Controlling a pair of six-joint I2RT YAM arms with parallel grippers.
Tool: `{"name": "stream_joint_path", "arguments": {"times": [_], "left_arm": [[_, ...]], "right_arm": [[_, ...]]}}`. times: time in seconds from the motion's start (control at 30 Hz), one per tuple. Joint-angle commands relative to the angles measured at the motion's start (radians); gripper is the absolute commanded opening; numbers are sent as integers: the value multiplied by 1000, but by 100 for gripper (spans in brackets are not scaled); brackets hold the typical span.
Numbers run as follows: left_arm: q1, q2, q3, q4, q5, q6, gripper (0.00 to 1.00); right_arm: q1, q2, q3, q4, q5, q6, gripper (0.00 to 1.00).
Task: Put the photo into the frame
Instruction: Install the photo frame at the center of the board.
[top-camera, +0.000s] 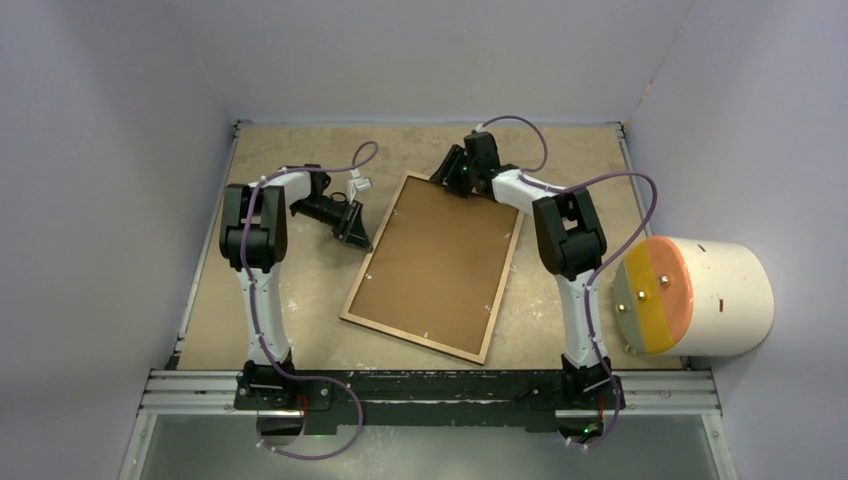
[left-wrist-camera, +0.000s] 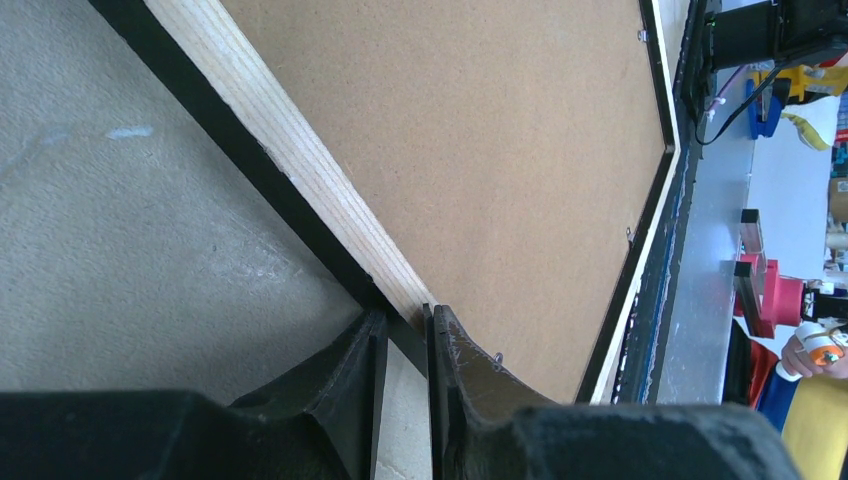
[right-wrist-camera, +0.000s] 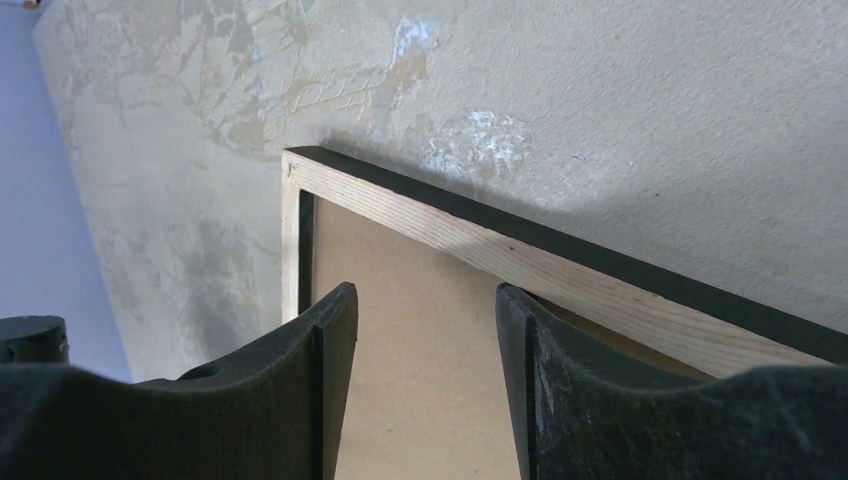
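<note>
The frame (top-camera: 415, 339) lies back up on the table, light wood rim showing, with the brown backing board (top-camera: 435, 260) inside it. The photo is not in view. My left gripper (top-camera: 365, 243) is at the frame's left edge. In the left wrist view its jaws (left-wrist-camera: 405, 310) are nearly together, pinching the rim (left-wrist-camera: 295, 150), one finger outside the black edge and one on the board side (left-wrist-camera: 480, 150). My right gripper (top-camera: 448, 178) hangs open over the frame's far corner. In the right wrist view (right-wrist-camera: 425, 290) it is empty above the board (right-wrist-camera: 420, 380) and rim (right-wrist-camera: 450, 235).
A white cylinder with an orange and yellow face (top-camera: 690, 295) lies at the table's right edge. Grey walls close in the far, left and right sides. A metal rail (top-camera: 430, 390) runs along the near edge. Small metal tabs (top-camera: 497, 308) dot the frame's inner rim.
</note>
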Motion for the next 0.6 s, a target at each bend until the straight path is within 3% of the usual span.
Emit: {"name": "stream_joint_path", "arguments": {"times": [0.0,0.57], "left_arm": [[3,-22,-26,-14,-81,50,22],[4,-26,-26,-15,-77,46,22]], "right_arm": [[-9,-42,12,-102,104,-63,56],[1,-49,31,-29,103,-76,60]]}}
